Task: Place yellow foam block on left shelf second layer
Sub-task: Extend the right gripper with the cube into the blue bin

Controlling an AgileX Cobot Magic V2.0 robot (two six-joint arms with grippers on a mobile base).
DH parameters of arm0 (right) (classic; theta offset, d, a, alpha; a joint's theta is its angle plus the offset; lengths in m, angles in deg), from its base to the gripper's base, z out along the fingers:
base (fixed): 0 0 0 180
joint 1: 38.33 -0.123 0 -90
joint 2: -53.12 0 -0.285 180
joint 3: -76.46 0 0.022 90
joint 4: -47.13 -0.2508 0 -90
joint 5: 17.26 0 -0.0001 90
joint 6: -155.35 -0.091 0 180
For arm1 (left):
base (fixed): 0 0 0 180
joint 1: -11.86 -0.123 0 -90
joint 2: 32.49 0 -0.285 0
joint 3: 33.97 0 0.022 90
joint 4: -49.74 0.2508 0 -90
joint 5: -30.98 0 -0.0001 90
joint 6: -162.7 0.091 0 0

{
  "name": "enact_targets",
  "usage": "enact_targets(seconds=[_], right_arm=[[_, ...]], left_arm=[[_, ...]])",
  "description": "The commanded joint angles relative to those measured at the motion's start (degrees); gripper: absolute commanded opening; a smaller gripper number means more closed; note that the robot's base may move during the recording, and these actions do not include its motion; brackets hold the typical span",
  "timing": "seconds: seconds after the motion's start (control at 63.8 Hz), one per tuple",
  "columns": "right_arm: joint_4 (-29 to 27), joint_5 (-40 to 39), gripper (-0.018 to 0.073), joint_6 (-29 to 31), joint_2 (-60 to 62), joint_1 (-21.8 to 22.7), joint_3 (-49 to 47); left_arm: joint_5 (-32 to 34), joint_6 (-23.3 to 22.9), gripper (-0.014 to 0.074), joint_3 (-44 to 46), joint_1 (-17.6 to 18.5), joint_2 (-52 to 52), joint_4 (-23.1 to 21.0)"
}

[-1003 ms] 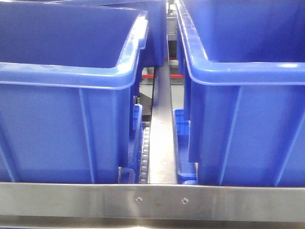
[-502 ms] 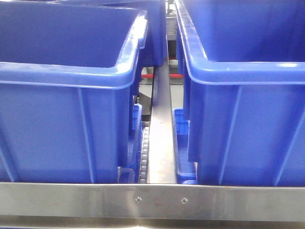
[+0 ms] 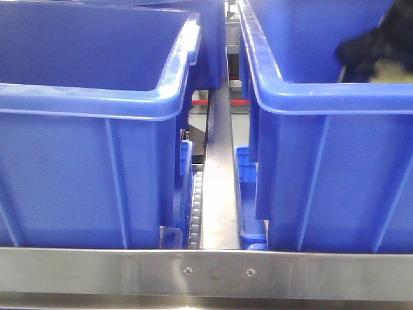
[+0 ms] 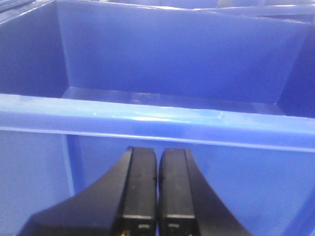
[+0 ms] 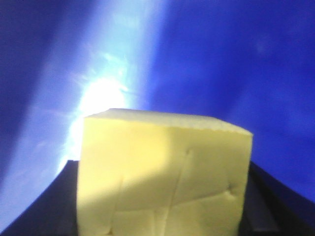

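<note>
Clearly the yellow foam block (image 5: 165,174) is already in hand: the right wrist view shows it filling the frame, pinched between the dark fingers (image 5: 270,196) of the right gripper (image 5: 162,206), with blue plastic close behind it. From the front, that gripper appears as a dark shape with a pale patch at the far right, above the rim of the right blue bin (image 3: 322,103). Pickup therefore looks done, while carrying across and setting down are left; the block is on the right side, and the task's shelf lies to the left.

The left gripper (image 4: 157,196) has its two black fingers pressed together with nothing between them, hovering just before the near rim of another blue bin (image 4: 147,115), whose inside looks bare in this view.

Between the two big bins runs a steel divider rail (image 3: 219,187) with a roller track (image 3: 195,206) beside it, and a steel crossbar (image 3: 206,271) spans the near edge. I judge the tall bin walls and that rail to be the main obstacles to a sideways transfer. Which layer is the second one cannot be told here.
</note>
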Motion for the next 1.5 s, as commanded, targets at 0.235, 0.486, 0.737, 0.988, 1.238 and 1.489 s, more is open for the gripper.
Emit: enact_targets(seconds=[0.235, 0.486, 0.737, 0.988, 1.238, 1.489], right_arm=[[0.3, -5.9, 0.0342, 0.3, -1.5, 0.0, -2.1], [0.3, -5.6, 0.0554, 0.3, -1.9, 0.0, -2.1], [0.3, -5.4, 0.0629, 0.3, -0.5, 0.1, -2.1], [0.7, -6.8, 0.0627, 0.3, 7.6, 0.1, 2.0], [0.7, -14.4, 0.0408, 0.3, 24.4, 0.1, 14.7], [0.7, -15.0, 0.0059, 0.3, 41.2, 0.1, 25.4]], left_arm=[[4.8, -0.2, 0.0136, -1.6, 0.0, 0.8, -0.4], [4.8, -0.2, 0.0136, -1.6, 0.0, 0.8, -0.4], [4.8, -0.2, 0.0136, -1.6, 0.0, 0.8, -0.4], [4.8, -0.2, 0.0136, -1.6, 0.0, 0.8, -0.4], [4.8, -0.2, 0.0136, -1.6, 0.0, 0.8, -0.4], [4.8, -0.2, 0.0136, -1.6, 0.0, 0.8, -0.4]])
